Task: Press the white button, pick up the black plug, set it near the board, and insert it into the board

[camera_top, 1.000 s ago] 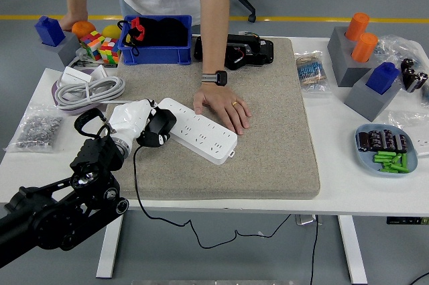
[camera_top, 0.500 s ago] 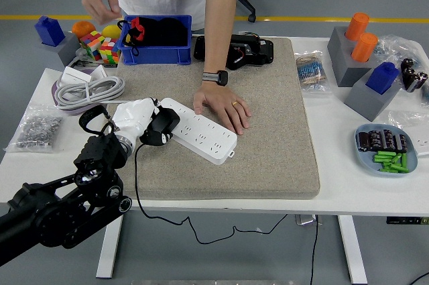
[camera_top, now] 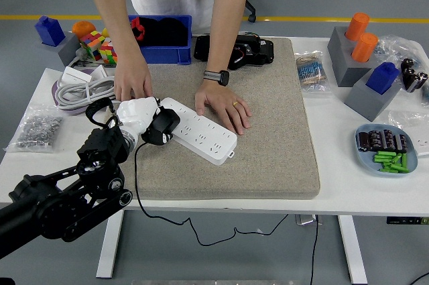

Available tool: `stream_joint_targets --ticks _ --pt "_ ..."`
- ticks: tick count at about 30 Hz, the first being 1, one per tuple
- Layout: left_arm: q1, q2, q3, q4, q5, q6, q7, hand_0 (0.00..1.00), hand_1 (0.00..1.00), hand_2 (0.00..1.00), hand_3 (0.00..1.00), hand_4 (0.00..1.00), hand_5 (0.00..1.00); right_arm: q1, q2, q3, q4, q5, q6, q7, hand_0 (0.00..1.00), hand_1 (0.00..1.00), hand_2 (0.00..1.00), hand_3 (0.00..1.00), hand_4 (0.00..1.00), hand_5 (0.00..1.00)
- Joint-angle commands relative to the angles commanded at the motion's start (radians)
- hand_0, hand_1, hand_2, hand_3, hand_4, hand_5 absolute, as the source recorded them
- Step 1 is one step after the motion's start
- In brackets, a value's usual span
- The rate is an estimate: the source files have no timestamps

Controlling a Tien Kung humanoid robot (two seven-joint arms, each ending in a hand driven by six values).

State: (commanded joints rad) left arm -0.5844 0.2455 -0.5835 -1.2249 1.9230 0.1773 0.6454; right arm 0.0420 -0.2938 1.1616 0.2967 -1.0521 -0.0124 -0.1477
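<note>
A white power strip [camera_top: 201, 129] lies slanted on the grey mat [camera_top: 268, 131]. My left hand [camera_top: 144, 122], white-fingered, is shut on the black plug [camera_top: 161, 127] and holds it at the strip's near-left end, touching the strip. The plug's black cable [camera_top: 137, 184] hangs down over the table's front edge. A person's hand with a watch [camera_top: 223, 106] rests flat on the mat against the strip's far side. The person's other hand [camera_top: 132, 80] reaches down just behind my left hand. My right arm is out of view.
A blue bin [camera_top: 159, 49] and a black device [camera_top: 234, 50] stand at the back. A coiled white cable [camera_top: 87, 88] and a bag of small parts [camera_top: 37, 129] lie at the left. Grey blocks with orange and blue pieces [camera_top: 365, 60] and a plate of parts [camera_top: 387, 149] are at the right.
My left hand has shifted slightly right and farther with the plug. The person's other hand came down from the table's back left to just behind my left hand.
</note>
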Motion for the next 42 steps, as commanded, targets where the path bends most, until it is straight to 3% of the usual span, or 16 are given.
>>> stream_joint_targets --ticks 9,24,42 --pt "-0.014 0.004 0.002 0.000 -0.004 -0.040 0.000 0.216 0.225 0.236 0.570 0.676 0.002 0.000 -0.001 0.004 0.000 -0.001 0.000 0.000 0.631 0.630 0.612 0.596 0.667 0.441" --pt "-0.025 0.003 0.004 0.033 -0.013 -0.056 0.000 0.211 0.216 0.228 0.569 0.672 0.002 0.000 0.000 0.007 0.000 -0.001 0.000 0.000 0.631 0.629 0.612 0.596 0.667 0.441" --pt "-0.040 0.006 0.014 0.030 -0.043 -0.092 0.000 0.214 0.220 0.229 0.569 0.670 0.002 0.000 0.000 0.009 0.001 -0.001 0.000 0.000 0.631 0.630 0.612 0.596 0.667 0.441"
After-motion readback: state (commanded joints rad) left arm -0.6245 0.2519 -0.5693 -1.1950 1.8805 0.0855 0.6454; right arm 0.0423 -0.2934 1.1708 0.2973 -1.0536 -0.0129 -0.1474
